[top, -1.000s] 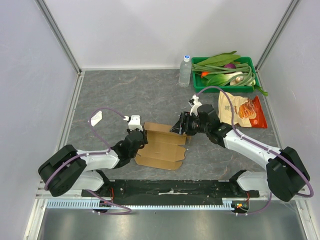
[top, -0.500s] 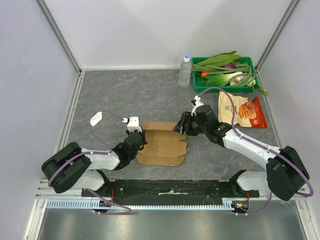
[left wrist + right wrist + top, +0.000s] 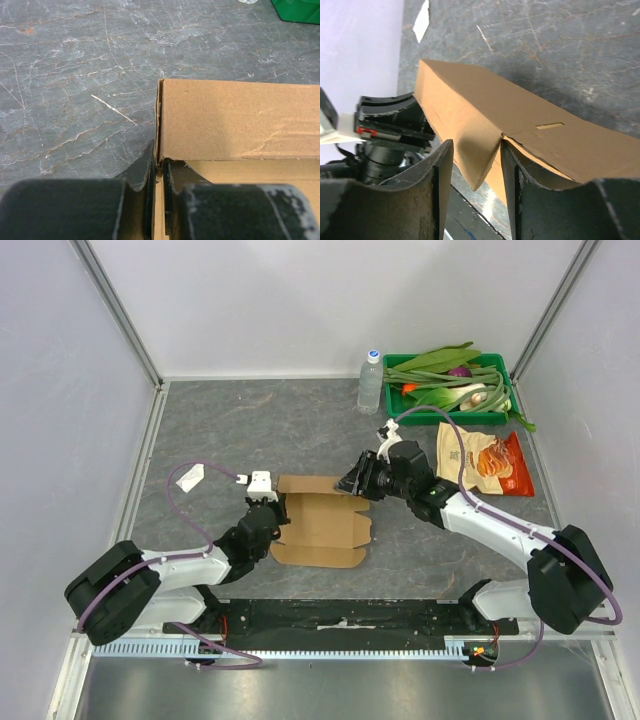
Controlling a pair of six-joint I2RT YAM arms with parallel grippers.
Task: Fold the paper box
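The paper box is a brown cardboard sheet lying on the grey table between the arms, with its far panel folded up. My left gripper is at its left edge. In the left wrist view the left gripper is shut on that thin edge of the box. My right gripper is at the far right corner. In the right wrist view the right gripper stands open around a small hanging flap of the box. The flap touches the right finger only.
A water bottle and a green tray of vegetables stand at the back right. An orange-tan snack bag lies right of the right gripper. A white paper scrap lies at the left. Walls enclose the table.
The box has shifted left and squared up to the table, its far panel raised. The right gripper moved left and away; the left arm drew back to the left, still holding the edge.
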